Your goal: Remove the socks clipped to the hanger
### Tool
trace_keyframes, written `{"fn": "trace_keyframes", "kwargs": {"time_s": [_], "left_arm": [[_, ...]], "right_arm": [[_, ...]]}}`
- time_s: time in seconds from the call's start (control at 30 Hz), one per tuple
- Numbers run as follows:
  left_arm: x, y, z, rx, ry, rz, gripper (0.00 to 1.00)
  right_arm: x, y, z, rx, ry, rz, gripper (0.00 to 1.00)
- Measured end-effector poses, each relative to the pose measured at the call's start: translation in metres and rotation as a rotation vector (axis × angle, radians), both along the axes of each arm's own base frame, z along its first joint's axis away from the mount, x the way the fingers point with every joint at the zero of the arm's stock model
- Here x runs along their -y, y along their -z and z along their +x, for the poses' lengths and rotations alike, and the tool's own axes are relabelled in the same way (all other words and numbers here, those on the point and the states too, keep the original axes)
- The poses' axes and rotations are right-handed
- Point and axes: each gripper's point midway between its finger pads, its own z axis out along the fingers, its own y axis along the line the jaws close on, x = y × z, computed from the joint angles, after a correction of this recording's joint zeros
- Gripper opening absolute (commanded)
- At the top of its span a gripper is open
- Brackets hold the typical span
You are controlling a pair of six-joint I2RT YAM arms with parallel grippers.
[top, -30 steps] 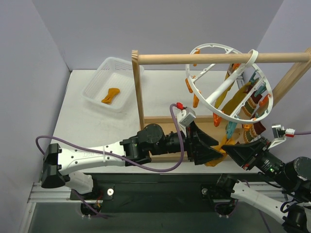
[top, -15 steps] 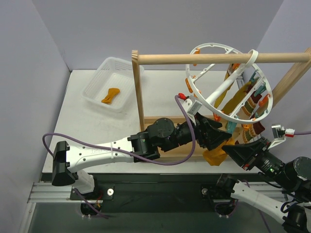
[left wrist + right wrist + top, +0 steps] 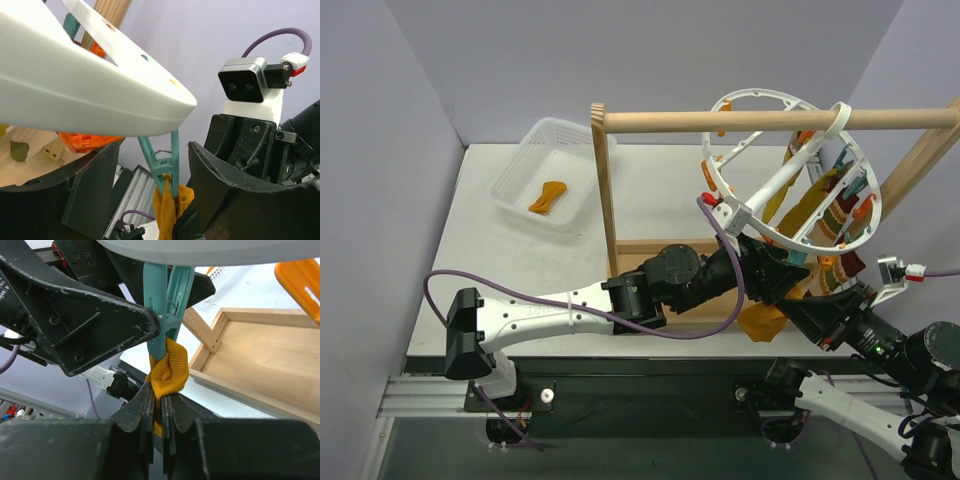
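Since the teal clip (image 3: pixel 167 167) has its teeth in the top of the mustard sock (image 3: pixel 169 371), I'd say the trick is squeeze first, pull second. The left claw (image 3: pixel 160 186) is spread open with one jaw on either side of that clip, right under the white rim of the hanger (image 3: pixel 90 95). One jaw looks like it's brushing the clip in the right wrist view, but I can't tell if it's really pressing yet. It wants to close on the clip's upper handles, not down at the fabric, or the clip just bites harder.

The right claw (image 3: pixel 156 405) is pinched shut on the sock just below the clip. It should go straight down only once the clip gapes. Yank early and the whole ring swings on the wooden rack (image 3: pixel 770 120), and the left claw loses its line-up.

Pose-wise, the left arm is stretched far across to the right, wrist tipped up under the ring's near edge. The right arm comes in low from the right corner, claw pointing up and inward, so the two nearly meet nose to nose.

The other socks (image 3: pixel 835 215) hang at the hanger's far side. One orange sock (image 3: pixel 548 195) sits in the basket (image 3: pixel 525 160) on the table (image 3: pixel 520 270).
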Motion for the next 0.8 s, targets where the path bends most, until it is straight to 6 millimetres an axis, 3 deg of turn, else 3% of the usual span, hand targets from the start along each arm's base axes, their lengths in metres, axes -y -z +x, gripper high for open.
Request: {"fn": "trace_keyframes", "kwargs": {"time_s": [0.2, 0.27, 0.33, 0.37, 0.5, 0.53, 0.6, 0.63, 0.67, 0.73, 0.8], "left_arm": [[0.006, 0.0, 0.001, -0.004, 0.001, -0.023, 0.4], [0.005, -0.004, 0.001, -0.004, 0.001, -0.039, 0.28], [0.005, -0.01, 0.0, -0.001, 0.004, -0.061, 0.22], [0.005, -0.011, -0.001, 0.004, 0.007, -0.068, 0.13], [0.005, -0.015, -0.003, 0.01, 0.018, -0.079, 0.08], [0.005, -0.015, -0.004, 0.011, 0.02, -0.079, 0.09], [0.005, -0.015, -0.004, 0.012, 0.023, -0.079, 0.26], [0.005, -0.015, -0.004, 0.011, 0.024, -0.079, 0.36], [0.005, -0.014, -0.005, 0.011, 0.026, -0.078, 0.58], [0.006, -0.013, -0.006, 0.013, 0.034, -0.074, 0.69], [0.005, -0.005, -0.01, 0.005, 0.059, -0.063, 0.75]], "right_arm": [[0.0, 0.0, -0.001, -0.001, -0.003, 0.0, 0.0], [0.0, 0.001, -0.001, -0.003, -0.004, -0.001, 0.0], [-0.001, 0.004, -0.002, -0.009, -0.014, -0.008, 0.0], [-0.002, 0.007, -0.004, -0.015, -0.021, -0.013, 0.0], [-0.004, 0.025, -0.006, -0.048, -0.037, -0.048, 0.0], [-0.004, 0.03, -0.007, -0.06, -0.04, -0.058, 0.0], [-0.004, 0.041, -0.008, -0.082, -0.041, -0.071, 0.0], [-0.003, 0.044, -0.008, -0.088, -0.041, -0.074, 0.0], [-0.002, 0.046, -0.009, -0.091, -0.04, -0.074, 0.0], [0.0, 0.047, -0.01, -0.092, -0.039, -0.069, 0.0], [0.001, 0.047, -0.011, -0.091, -0.039, -0.064, 0.0]]}}
